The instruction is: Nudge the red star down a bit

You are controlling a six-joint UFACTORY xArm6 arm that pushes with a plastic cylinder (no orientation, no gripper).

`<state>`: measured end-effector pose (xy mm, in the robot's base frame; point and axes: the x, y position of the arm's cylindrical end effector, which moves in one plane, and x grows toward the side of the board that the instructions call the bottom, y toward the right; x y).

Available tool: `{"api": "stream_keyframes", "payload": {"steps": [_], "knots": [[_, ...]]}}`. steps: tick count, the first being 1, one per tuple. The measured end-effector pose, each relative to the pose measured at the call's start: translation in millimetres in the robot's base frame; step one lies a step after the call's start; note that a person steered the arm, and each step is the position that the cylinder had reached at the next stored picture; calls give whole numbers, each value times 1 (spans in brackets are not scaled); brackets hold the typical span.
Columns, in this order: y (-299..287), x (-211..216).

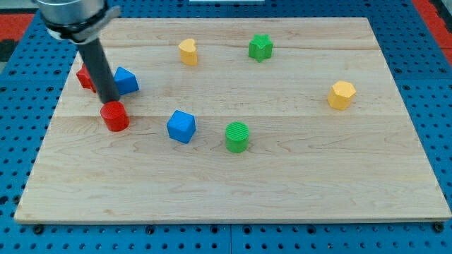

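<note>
— What can't you make out from your end?

— My rod covers most of the red star (pixel 85 77), so its shape barely shows. It also hides part of the blue block (pixel 127 80).

— And the arm?

— Cut off by the view's top edge. My tip (pixel 110 103) sits just behind the red cylinder (pixel 114 116).

my tip (pixel 111 101) between red star (pixel 85 76), blue block (pixel 126 80), above red cylinder (pixel 114 116)

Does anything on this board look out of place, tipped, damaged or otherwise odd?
Nothing stands out. All blocks sit flat on the wooden board, none tipped or off its edge. My tip is at the view's left, just above the red cylinder, between the mostly hidden red star and a blue block.
</note>
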<state>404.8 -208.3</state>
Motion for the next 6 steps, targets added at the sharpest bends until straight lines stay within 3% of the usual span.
{"api": "stream_keyframes", "payload": {"steps": [2, 4, 5, 6], "knots": [[59, -23], [61, -34], [60, -26], [57, 14]]}}
